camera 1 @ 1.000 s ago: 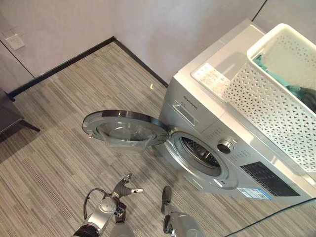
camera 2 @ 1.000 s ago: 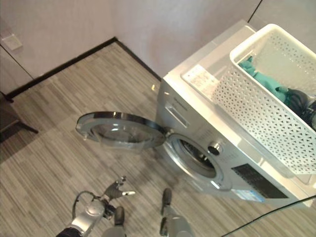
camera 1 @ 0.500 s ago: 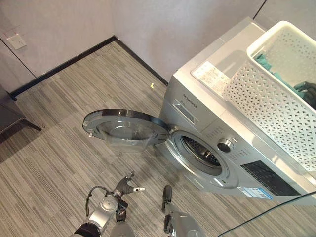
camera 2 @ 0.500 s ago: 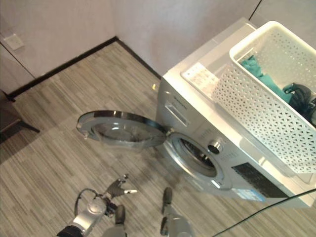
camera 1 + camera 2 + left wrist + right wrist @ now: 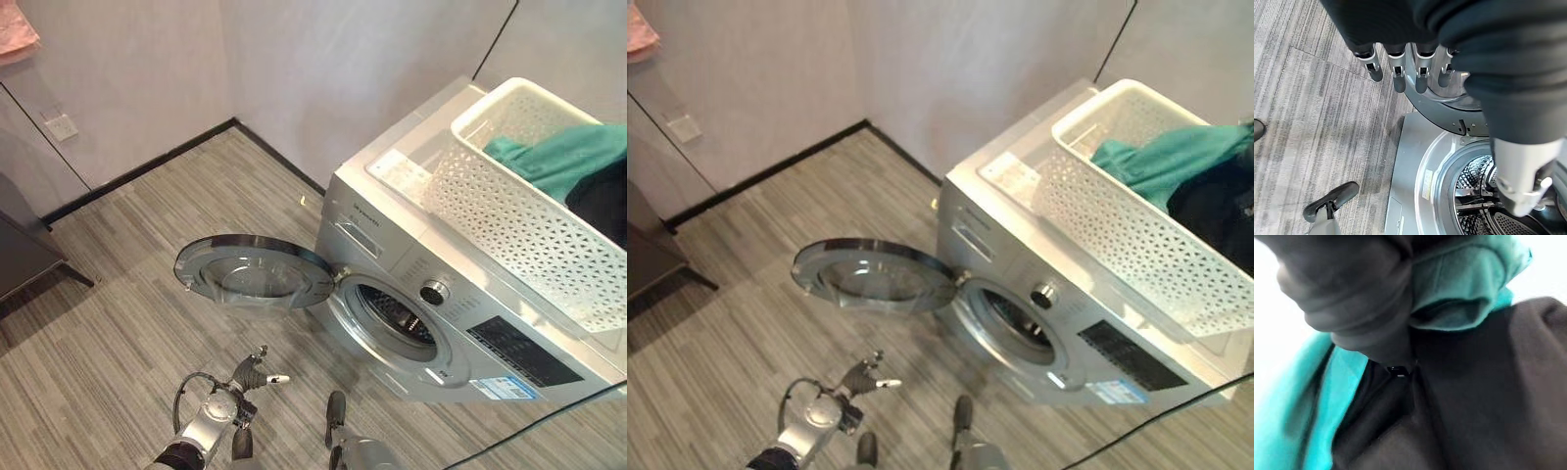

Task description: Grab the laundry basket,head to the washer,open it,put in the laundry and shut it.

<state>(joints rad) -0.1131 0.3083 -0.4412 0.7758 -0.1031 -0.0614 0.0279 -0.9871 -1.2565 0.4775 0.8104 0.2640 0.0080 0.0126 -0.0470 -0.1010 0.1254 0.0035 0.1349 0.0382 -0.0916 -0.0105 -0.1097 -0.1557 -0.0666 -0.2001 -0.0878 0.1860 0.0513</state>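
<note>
Left hand (image 5: pixel 253 375) low before open washer door (image 5: pixel 257 273), fingers straight and released; right hand buried in basket laundry (image 5: pixel 558 162), grip unclear

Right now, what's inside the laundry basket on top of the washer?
The white laundry basket holds a teal garment and a dark garment beside it. Whatever lies beneath them is covered.

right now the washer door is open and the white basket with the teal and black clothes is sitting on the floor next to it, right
Not quite. The washer door is open, but the white basket with the teal and black clothes sits on top of the washer, not on the floor; both eye views show it.
</note>
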